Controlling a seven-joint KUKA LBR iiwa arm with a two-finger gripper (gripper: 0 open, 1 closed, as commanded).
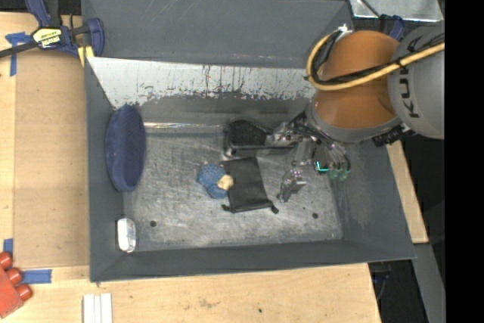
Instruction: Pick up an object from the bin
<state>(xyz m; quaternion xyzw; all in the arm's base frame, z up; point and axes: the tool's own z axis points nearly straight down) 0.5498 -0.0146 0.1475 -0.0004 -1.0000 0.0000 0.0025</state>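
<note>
1 camera looks down into the bin (219,34) from above, set slightly toward its near side, so the bin's far wall shows its full inner face. It sits close, all 4 walls in sight. The arm (359,83) enters over the bin's right wall.

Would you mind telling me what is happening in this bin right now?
A robot arm reaches into the grey metal bin from the right. Its gripper is low over the floor, just right of a flat black rectangular piece. A small blue lump, a rounded black object, a dark blue oval pad and a small silvery item lie around.
</note>
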